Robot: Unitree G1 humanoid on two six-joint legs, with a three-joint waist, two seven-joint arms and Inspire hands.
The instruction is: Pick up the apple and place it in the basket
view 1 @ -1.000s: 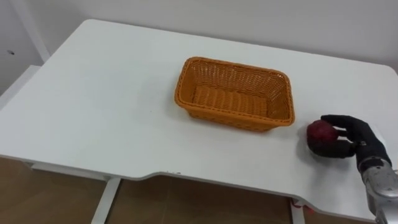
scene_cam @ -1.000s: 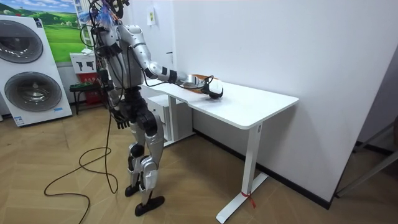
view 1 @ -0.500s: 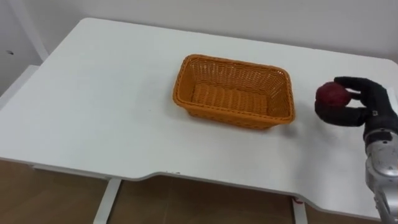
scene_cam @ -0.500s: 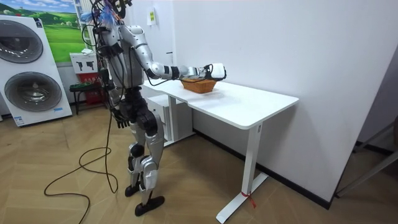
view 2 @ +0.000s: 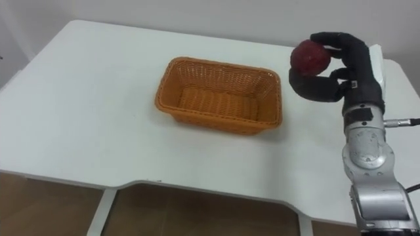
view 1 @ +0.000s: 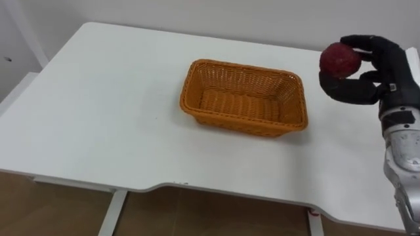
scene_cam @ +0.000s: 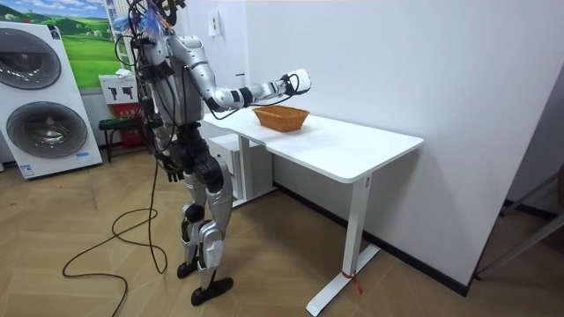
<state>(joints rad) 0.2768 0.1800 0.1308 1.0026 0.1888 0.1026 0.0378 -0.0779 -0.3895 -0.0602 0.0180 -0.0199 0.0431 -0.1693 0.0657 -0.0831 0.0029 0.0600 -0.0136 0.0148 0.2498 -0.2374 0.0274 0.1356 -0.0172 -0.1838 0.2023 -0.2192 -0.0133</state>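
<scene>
Right robot hand (view 1: 386, 73) curls round the red apple (view 1: 339, 59), high over the desk (view 1: 98, 111). Next it should move left over the basket (view 1: 239, 123) and let go.

Your right hand (view 1: 379, 71), apple (view 1: 340, 59) in its grip, hangs over bare table (view 1: 98, 111); at its nine o'clock only the basket (view 1: 239, 123) rises.

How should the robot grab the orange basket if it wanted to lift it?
Probably by the rim of one short end wall, coming from above. The basket has no handles, but its top is open, so fingers can hook inside the edge with the thumb outside. The end nearest the right hand looks handiest, though that hand is curled round the apple now.
</scene>
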